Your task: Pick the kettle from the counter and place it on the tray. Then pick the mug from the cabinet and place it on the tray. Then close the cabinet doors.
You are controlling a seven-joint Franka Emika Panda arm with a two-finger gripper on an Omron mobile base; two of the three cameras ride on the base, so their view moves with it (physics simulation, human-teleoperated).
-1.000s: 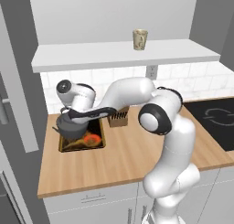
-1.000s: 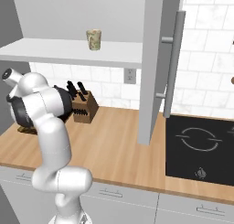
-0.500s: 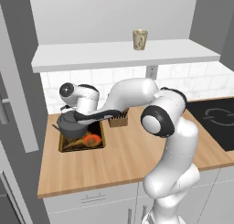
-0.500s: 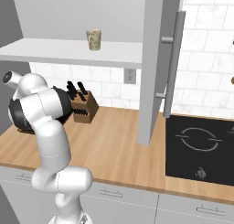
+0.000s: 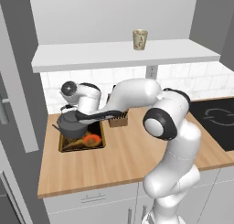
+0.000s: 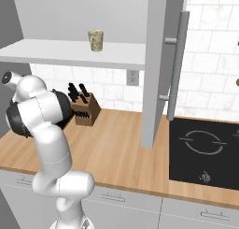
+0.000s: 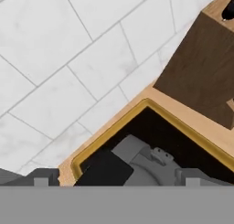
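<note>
The dark grey kettle (image 5: pixel 71 123) stands in the tray (image 5: pixel 81 148) at the left end of the counter (image 5: pixel 119 161). My gripper (image 5: pixel 69 111) hovers just over the kettle, open. In the hand view my gripper (image 7: pixel 116 180) has its tips wide apart on either side of the kettle's (image 7: pixel 146 166) black handle middle, gripping nothing, with the tray's tan rim (image 7: pixel 114 127) behind. The beige mug (image 5: pixel 140 39) stands upright on the cabinet's white shelf (image 5: pixel 123 55), and the right base view shows the mug (image 6: pixel 95 40) as well. The cabinet doors (image 6: pixel 156 69) hang open.
A wooden knife block (image 5: pixel 119 120) stands right of the tray against the tiled wall, close to my forearm. A black cooktop (image 6: pixel 205 148) lies at the counter's right end. The left open door (image 5: pixel 18 104) hangs beside the tray, and the right one juts out over the counter.
My hand has edged slightly to the right above the kettle. The kettle stays in the tray, and the mug and doors are unmoved.
</note>
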